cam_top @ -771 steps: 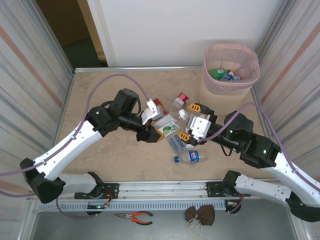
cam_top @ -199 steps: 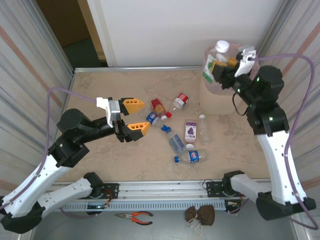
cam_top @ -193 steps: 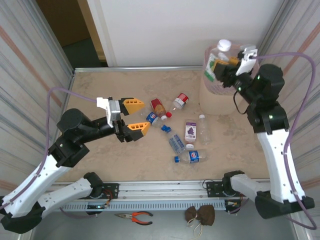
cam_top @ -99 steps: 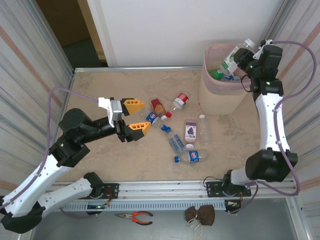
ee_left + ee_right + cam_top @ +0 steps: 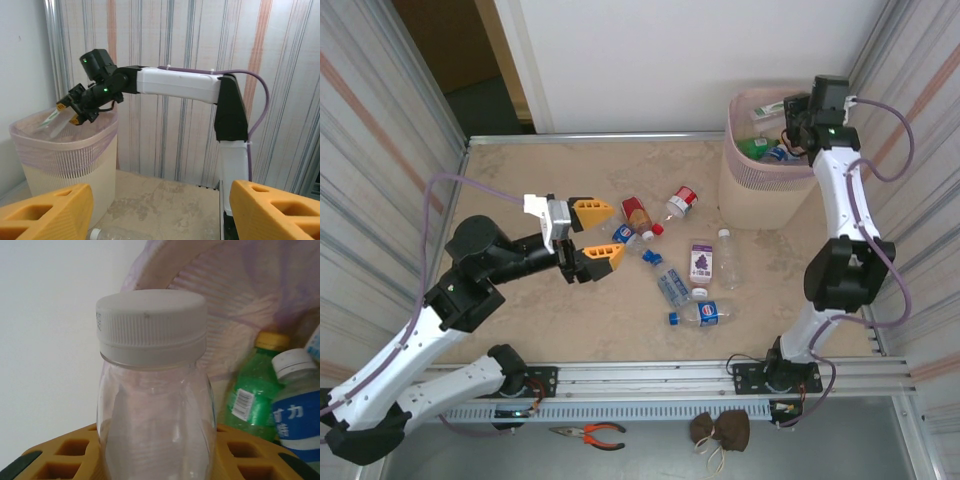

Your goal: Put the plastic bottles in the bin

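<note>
At one o'clock the right gripper clamps a white-capped bottle over the bin, while the left gripper is spread apart.

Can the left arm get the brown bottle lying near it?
Probably yes. The left fingers are open, and the brown bottle lies just ahead on the table, with only a clear bottle between.

Loose bottles on table, left of and before bin

The right pincer grips a clear white-capped bottle; near it, apparently in the bin, a green bottle.
</note>
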Motion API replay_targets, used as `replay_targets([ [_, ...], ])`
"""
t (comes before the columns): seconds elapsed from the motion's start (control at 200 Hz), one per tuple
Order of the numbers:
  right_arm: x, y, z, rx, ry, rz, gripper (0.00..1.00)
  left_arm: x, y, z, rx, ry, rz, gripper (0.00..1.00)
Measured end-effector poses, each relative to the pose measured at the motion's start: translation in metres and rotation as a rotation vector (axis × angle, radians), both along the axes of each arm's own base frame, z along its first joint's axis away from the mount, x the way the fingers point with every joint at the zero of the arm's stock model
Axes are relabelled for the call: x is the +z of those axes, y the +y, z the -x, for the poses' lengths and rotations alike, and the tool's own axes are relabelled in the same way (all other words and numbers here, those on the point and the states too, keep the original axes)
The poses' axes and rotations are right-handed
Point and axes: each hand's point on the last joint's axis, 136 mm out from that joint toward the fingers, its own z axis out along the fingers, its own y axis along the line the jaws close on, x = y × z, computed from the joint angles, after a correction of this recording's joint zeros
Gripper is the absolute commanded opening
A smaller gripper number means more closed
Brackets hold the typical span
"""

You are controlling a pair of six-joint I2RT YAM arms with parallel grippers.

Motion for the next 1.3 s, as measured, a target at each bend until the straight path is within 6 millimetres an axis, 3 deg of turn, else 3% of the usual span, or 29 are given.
replay_targets([
  [0.255, -0.031, 0.015, -0.024, -0.046, 0.075, -0.103, 0.21, -0.004, -0.001, -0.001, -0.003, 0.019, 0.001, 0.73],
  [0.641, -0.098, 0.004, -0.023, -0.144, 0.254, -0.140, 0.34, -0.010, -0.002, -0.002, -0.003, 0.038, -0.005, 0.73],
  [0.726, -0.098, 0.003, -0.023, -0.154, 0.255, -0.153, 0.49, -0.011, -0.003, -0.003, -0.003, 0.040, -0.007, 0.73],
  [0.872, -0.094, -0.004, -0.021, -0.176, 0.258, -0.152, 0.63, -0.011, -0.003, -0.003, -0.004, 0.047, -0.005, 0.73],
  [1.157, -0.082, -0.009, -0.005, -0.190, 0.281, -0.144, 0.68, -0.011, -0.003, -0.003, -0.003, 0.051, -0.004, 0.73],
  [1.303, -0.050, -0.018, 0.012, -0.198, 0.241, -0.127, 0.68, -0.011, -0.002, -0.004, 0.005, 0.052, -0.003, 0.73],
])
